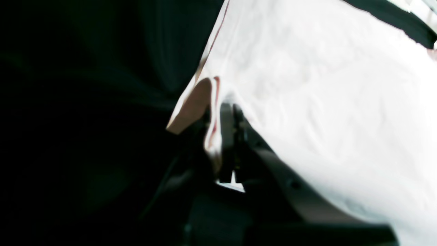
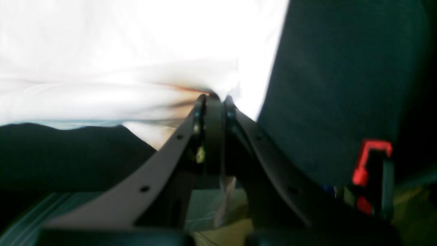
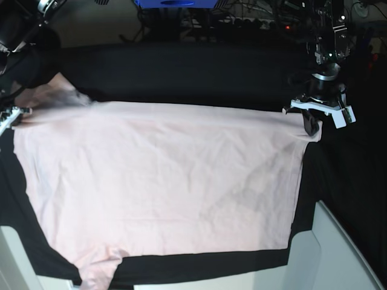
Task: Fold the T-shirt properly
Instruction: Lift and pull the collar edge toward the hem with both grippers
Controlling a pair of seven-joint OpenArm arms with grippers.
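1. one t-shirt [image 3: 163, 181], pale pink with its plain side showing, lies spread wide over the black table cloth [image 3: 181, 66]; it covers most of the middle of the table in the base view.
2. one sleeve shows at the near edge on that view's left, hanging toward the table's front edge; another bunch of cloth lies at the far left corner, blurred.
3. two arms are in view, one at each far corner of the shirt.
4. the left gripper [image 3: 312, 125], on the base view's right, has its jaws closed together on the shirt's far right corner; its wrist view shows the dark fingers [image 1: 227, 136] pinching a folded edge of the cloth.
5. the right gripper [image 2: 214, 99], at the base view's left edge, has its jaws pressed together on a gathered fold of the shirt, seen plainly from its own wrist camera.
6. two pale panels stand at the near corners of the table, one [image 3: 326, 254] on each side.
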